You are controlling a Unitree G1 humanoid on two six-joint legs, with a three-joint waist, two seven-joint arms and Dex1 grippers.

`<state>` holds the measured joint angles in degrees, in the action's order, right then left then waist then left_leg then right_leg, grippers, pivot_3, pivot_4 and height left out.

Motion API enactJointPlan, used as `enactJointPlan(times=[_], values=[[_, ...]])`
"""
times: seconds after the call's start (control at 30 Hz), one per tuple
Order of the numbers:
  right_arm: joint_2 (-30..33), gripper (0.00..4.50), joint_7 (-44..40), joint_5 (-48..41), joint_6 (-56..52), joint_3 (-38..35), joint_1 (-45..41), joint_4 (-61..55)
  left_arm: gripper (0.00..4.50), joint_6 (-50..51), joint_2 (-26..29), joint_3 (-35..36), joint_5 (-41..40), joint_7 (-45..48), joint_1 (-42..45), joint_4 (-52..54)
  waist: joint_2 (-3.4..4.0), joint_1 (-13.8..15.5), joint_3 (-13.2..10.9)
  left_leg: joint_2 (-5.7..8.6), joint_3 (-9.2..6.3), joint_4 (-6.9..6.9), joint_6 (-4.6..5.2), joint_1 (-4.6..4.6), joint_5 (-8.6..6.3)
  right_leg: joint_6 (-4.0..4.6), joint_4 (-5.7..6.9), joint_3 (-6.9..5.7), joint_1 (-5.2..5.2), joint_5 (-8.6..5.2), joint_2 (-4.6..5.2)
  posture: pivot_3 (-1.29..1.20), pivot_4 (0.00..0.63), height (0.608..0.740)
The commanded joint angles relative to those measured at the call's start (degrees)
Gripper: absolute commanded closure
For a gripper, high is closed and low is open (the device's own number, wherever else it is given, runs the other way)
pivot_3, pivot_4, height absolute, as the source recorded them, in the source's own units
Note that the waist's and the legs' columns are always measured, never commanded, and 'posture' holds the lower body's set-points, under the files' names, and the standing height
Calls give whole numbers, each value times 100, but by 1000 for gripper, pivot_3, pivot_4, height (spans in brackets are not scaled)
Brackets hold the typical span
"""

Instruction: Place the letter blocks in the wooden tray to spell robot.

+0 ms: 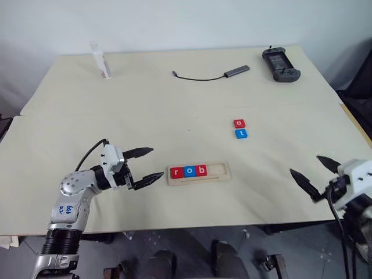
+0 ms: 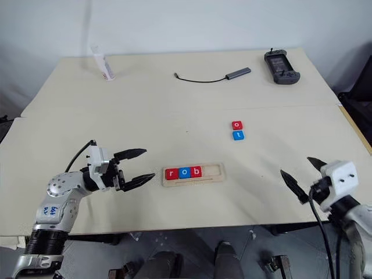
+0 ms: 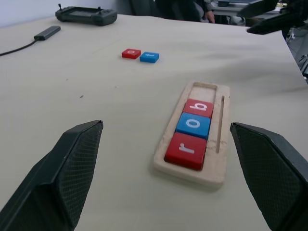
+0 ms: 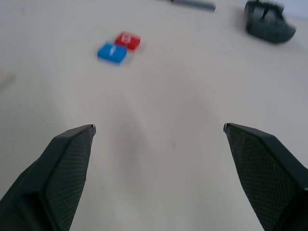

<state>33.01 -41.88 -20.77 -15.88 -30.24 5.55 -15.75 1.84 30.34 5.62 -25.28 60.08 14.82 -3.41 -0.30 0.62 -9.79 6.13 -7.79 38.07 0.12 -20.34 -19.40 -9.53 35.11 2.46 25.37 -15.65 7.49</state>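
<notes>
Tray (image 1: 199, 173): holds red r (image 1: 176, 172), blue o (image 1: 189, 171) and red b (image 1: 201, 170) at its left end, remaining slots bare. Red o (image 1: 239, 123) and blue t (image 1: 241, 133): touching, on the table well beyond the tray's right end. Left gripper (image 1: 144, 165): just left of the tray, fingers wide, holding nothing; right gripper (image 1: 314, 174): well right of the tray, fingers wide, holding nothing.

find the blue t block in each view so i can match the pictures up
Left eye view: blue t block lies right of centre, just below the red o block.
Right eye view: blue t block, same spot, under the red o.
Left wrist view, upper middle, beside the red o.
Right wrist view, upper left, beside the red o.
Shared landmark: the red o block touching it.
</notes>
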Motion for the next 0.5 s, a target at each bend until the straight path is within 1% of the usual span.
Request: enactJointPlan(times=[0.03,0.17,0.23,0.3,0.37,0.5], values=[[307,32,305,-168,-834,516,-853,-109,0,60,23,48,-93,5,34,141,0,-39,0,-2,4,0,0,2,0,0,1,1,0,0,0,0,150,740],[619,32,496,-9,-2023,1383,-2125,380,0,180,3,48,-125,-57,-21,286,0,-77,0,-4,7,-3,0,2,0,0,0,0,3,1,1,0,150,740],[646,32,668,215,-2677,1968,-3023,920,0,117,-21,59,-59,-134,-49,335,0,-90,-1,-2,7,-3,1,0,0,1,-3,-1,5,2,3,0,150,740],[530,32,795,320,-3081,2301,-3716,1434,0,53,-40,64,3,-204,-75,370,0,-84,0,-3,14,-2,2,-2,-1,3,-4,0,10,3,5,0,150,740],[274,32,996,499,-3185,2606,-4441,2062,0,19,-49,67,24,-253,-138,422,0,-81,0,-5,13,-7,1,-4,-1,4,-5,-2,15,4,4,0,150,740],[17,32,1212,825,-3077,2930,-5082,2789,0,-15,-64,66,33,-346,-258,549,0,-68,0,-2,8,-9,7,-9,-4,6,-7,-6,17,5,6,0,150,740]])
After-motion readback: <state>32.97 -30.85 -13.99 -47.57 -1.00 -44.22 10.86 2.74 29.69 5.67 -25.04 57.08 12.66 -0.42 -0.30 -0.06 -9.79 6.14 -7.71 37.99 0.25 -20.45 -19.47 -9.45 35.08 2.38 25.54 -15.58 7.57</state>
